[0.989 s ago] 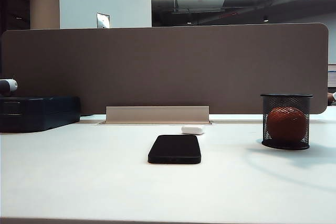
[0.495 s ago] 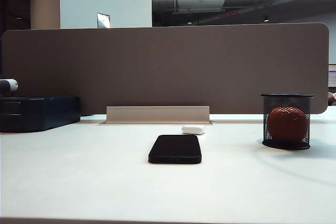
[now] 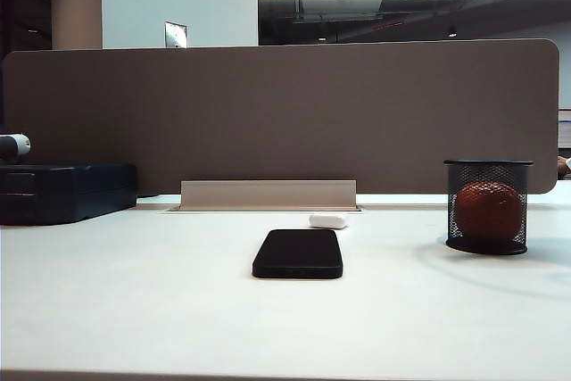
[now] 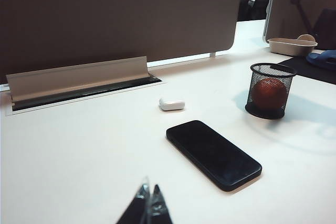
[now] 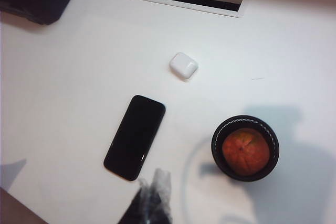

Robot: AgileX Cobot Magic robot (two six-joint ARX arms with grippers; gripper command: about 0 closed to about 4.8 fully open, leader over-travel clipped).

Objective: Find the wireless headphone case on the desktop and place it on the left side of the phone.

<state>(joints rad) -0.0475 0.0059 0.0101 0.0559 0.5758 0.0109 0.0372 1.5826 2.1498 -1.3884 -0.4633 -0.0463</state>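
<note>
Bright overhead light, soft shadows

A black wire-mesh cup [image 3: 486, 206] stands upright toward the right of the desk, with an orange-red ball [image 3: 487, 209] resting inside it; seen from above, the ball fills most of the cup. Behind everything runs a wide brown partition panel [image 3: 285, 113] with rounded upper corners. At its foot, near the middle, a beige cable-tray flap [image 3: 268, 194] stands tilted open over a dark slot. A large dark blue box [image 3: 64, 191] lies at the far left against the panel. Beyond the panel's right end, a shallow beige tray [image 4: 292, 46] sits on another surface.
</note>
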